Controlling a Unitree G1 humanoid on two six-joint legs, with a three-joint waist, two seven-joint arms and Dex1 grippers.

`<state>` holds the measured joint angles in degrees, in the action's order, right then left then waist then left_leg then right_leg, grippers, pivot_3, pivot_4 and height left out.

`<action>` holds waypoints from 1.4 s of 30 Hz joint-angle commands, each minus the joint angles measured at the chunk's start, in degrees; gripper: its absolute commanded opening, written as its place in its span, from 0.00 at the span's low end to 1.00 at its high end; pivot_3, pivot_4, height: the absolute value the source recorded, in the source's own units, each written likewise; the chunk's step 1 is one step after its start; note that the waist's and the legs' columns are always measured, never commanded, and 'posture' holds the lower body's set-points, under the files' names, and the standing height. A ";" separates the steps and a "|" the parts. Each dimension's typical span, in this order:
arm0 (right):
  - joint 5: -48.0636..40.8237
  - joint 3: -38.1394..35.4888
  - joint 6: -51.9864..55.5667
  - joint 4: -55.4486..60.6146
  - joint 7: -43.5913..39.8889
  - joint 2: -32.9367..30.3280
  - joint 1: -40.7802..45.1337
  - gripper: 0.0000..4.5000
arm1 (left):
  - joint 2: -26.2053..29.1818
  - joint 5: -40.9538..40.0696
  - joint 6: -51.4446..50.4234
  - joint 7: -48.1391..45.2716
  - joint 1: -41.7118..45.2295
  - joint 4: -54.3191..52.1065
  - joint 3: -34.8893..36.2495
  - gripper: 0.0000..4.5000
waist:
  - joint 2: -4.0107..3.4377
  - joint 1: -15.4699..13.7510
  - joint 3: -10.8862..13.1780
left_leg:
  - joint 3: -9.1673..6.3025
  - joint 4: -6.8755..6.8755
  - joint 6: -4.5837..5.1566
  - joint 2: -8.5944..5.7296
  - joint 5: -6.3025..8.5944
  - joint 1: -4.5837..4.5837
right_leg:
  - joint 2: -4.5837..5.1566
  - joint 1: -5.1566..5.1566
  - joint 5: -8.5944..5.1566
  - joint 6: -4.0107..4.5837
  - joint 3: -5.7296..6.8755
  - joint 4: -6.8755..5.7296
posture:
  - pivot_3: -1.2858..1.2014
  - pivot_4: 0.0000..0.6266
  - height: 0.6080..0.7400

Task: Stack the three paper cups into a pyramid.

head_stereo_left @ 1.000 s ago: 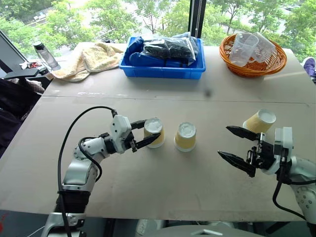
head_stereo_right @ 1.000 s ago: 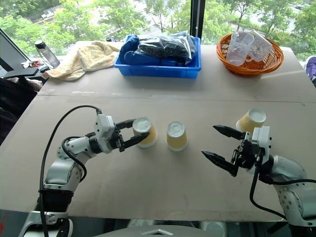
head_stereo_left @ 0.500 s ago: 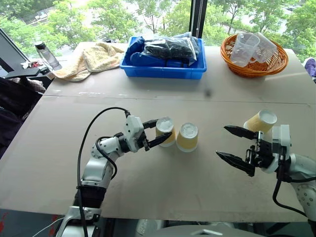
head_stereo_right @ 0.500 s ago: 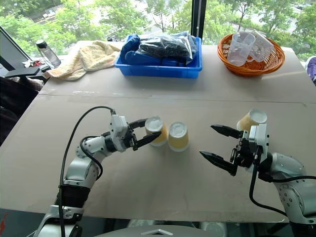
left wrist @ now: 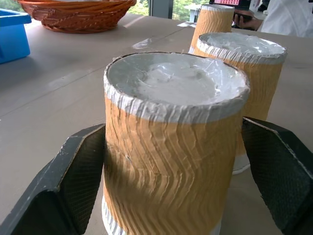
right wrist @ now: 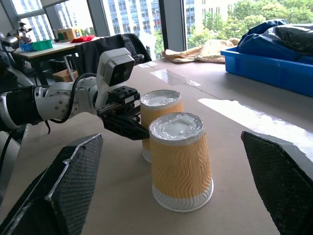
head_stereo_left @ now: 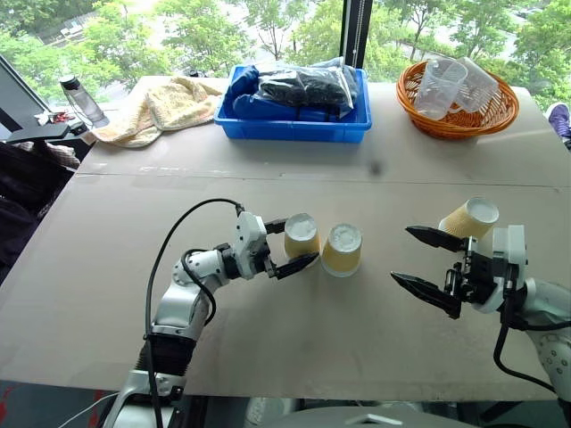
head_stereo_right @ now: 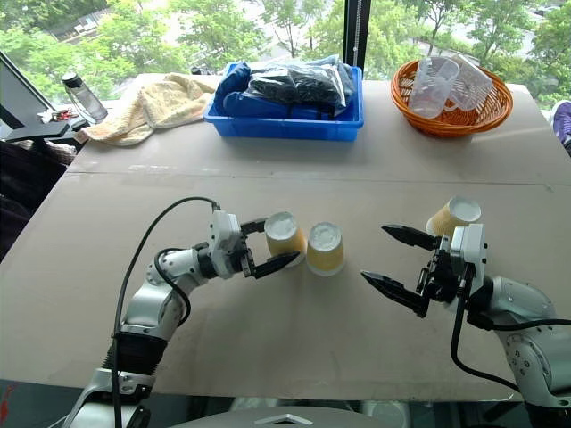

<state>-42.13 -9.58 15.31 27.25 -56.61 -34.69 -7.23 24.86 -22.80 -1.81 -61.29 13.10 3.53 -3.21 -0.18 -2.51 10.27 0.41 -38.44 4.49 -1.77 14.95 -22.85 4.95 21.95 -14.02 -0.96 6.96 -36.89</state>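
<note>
We cannot see the lower part of the third paper cup, hidden behind the right gripper.

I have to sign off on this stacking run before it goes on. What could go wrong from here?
1. The left gripper has open fingers on both sides of the left cup, which stands close to the middle cup. Pulling back crookedly could drag or tip either.
2. The third cup stands behind the open right gripper, so it may be knocked when grasped.
3. The base looks narrow, so the top cup may slip off.
</note>
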 commanded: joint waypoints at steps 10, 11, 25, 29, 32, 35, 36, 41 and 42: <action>-0.50 -13.62 -1.93 -4.87 7.33 0.91 0.13 1.00 | 16.51 -17.68 -20.22 2.14 -3.22 -27.87 13.23 0.99 | -0.04 0.05 0.08 | -0.03 0.02 -0.07 0.02 -0.03 -0.01 | 0.00 0.03 -0.01 0.02 -0.02 0.03 | 0.52 0.24 1.00; 0.55 -13.83 -2.38 -5.68 8.39 1.39 0.36 1.00 | 17.39 -19.05 -21.73 2.59 -2.11 -28.25 14.25 0.99 | -0.08 -0.06 0.10 | -0.04 0.03 -0.08 0.02 -0.02 0.00 | -0.01 0.03 -0.01 0.02 -0.01 0.02 | 0.52 0.24 1.00; 14.87 -14.76 -4.89 -20.03 24.90 3.52 8.58 1.00 | 27.97 -28.73 -36.31 1.76 12.79 -27.82 15.61 0.99 | -0.13 0.23 0.15 | 0.32 0.08 -0.32 0.03 -0.19 0.00 | -0.22 0.14 -0.02 -0.01 -0.37 -0.02 | 0.52 0.24 1.00; 12.49 -13.83 -1.56 -19.10 23.73 3.98 7.24 1.00 | 27.59 -30.85 -37.55 0.38 12.61 -28.45 15.71 0.99 | -0.13 0.35 0.15 | 0.45 0.09 -0.32 0.07 -0.19 0.04 | -0.26 0.15 -0.02 -0.01 -0.54 -0.02 | 0.52 0.24 1.00; 13.49 -13.21 -1.56 -19.96 23.99 4.10 7.28 1.00 | 27.19 -30.06 -36.77 -0.54 11.72 -28.83 15.17 0.99 | -0.14 0.36 0.16 | 0.50 0.09 -0.32 0.09 -0.19 0.08 | -0.27 0.16 -0.02 -0.01 -0.59 -0.02 | 0.52 0.24 1.00; 14.39 -12.94 -1.77 -20.87 24.56 4.27 7.73 1.00 | 26.77 -29.10 -36.20 -0.69 11.79 -28.48 15.01 0.99 | -0.14 0.35 0.16 | 0.54 0.09 -0.32 0.10 -0.19 0.11 | -0.28 0.18 -0.01 -0.02 -0.65 -0.03 | 0.52 0.24 1.00; 14.48 -12.92 -1.90 -21.11 24.61 4.35 7.87 1.00 | 26.71 -29.06 -36.17 -0.74 11.80 -28.48 15.01 0.99 | -0.14 0.35 0.16 | 0.57 0.09 -0.32 0.10 -0.18 0.11 | -0.28 0.22 -0.01 -0.02 -0.69 -0.06 | 0.52 0.24 1.00; 13.05 -12.17 -2.48 -21.68 23.15 5.51 9.39 1.00 | 26.47 -29.04 -35.81 -0.77 11.91 -28.56 14.92 0.99 | -0.14 0.36 0.16 | 0.64 0.09 -0.32 0.12 -0.18 0.11 | -0.28 0.28 -0.01 -0.02 -0.76 -0.13 | 0.52 0.24 1.00; 13.10 -11.81 -2.58 -21.66 22.79 5.70 9.68 1.00 | 26.46 -28.97 -35.76 -0.80 11.95 -28.47 14.88 0.99 | -0.14 0.37 0.16 | 0.64 0.09 -0.32 0.12 -0.18 0.10 | -0.28 0.28 -0.01 -0.02 -0.77 -0.13 | 0.52 0.24 1.00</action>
<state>-28.13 -21.28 13.56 4.40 -33.03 -28.94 1.68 51.20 -51.88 -38.41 -61.58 24.55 -24.08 11.05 -0.33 -2.13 10.43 1.06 -38.35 4.17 -1.65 14.77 -22.74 4.66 22.24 -14.03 -0.98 6.18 -37.02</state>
